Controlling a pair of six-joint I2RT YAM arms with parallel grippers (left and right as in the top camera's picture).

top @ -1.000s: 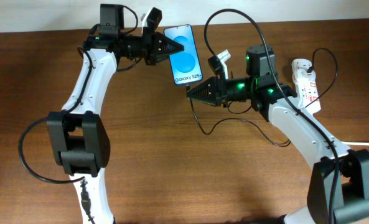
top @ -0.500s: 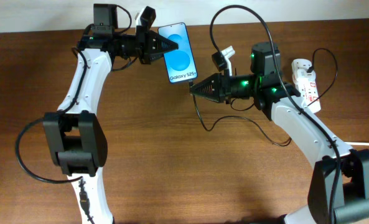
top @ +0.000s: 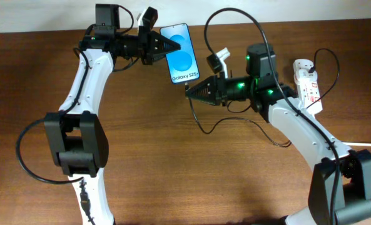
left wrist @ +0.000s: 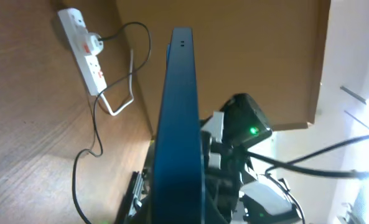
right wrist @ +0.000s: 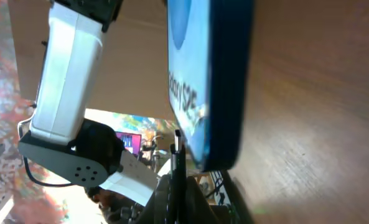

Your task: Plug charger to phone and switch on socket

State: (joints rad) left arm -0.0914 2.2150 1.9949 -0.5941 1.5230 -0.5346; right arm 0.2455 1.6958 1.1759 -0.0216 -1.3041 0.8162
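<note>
A wooden tabletop (top: 172,169) met a pale wall (top: 298,9) at 12 o'clock. The socket (top: 307,84) lay at 3 o'clock, the charger (top: 223,125) looping nearby. Left fingers (top: 162,45) clamped the phone (top: 181,53) near 12 o'clock, screen up, long axis 12-to-6. Right fingers (top: 203,92) pinched the charger tip at its 6 o'clock end.
</note>
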